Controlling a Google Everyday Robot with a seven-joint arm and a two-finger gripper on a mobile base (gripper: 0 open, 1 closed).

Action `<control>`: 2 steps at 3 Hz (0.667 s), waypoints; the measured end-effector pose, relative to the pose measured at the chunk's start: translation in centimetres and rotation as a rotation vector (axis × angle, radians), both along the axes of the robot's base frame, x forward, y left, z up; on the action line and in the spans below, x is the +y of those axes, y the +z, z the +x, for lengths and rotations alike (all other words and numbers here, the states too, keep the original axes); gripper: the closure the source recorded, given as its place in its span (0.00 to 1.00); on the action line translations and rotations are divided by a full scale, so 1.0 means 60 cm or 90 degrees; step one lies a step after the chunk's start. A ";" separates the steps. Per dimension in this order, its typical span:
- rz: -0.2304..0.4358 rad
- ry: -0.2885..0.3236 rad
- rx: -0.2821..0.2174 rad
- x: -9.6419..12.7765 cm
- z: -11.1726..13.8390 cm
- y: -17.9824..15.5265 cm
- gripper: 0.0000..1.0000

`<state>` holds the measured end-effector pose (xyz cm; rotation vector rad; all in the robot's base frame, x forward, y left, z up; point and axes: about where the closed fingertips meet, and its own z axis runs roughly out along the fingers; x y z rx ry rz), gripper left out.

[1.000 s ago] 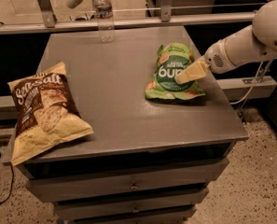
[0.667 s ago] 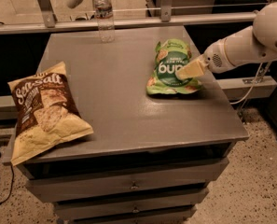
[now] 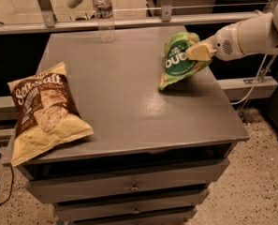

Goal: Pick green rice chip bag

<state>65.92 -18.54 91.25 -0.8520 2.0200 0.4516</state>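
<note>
The green rice chip bag is a small light-green crinkly bag with a dark green round label and white lettering. It hangs tilted at the right side of the grey table, its lower corner near the tabletop. My gripper reaches in from the right on a white arm and is shut on the bag's right edge, holding it lifted.
A larger yellow-and-brown "Sea Salt" bag lies at the table's left front. A clear water bottle stands at the back edge. Metal rails run behind the table. Drawers are below the top.
The gripper has lifted the green bag off the tabletop and raised it; the bag now hangs tilted instead of lying flat.
</note>
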 end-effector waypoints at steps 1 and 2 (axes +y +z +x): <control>0.047 0.028 -0.068 0.001 0.010 0.073 1.00; 0.063 0.045 -0.129 -0.007 0.009 0.155 1.00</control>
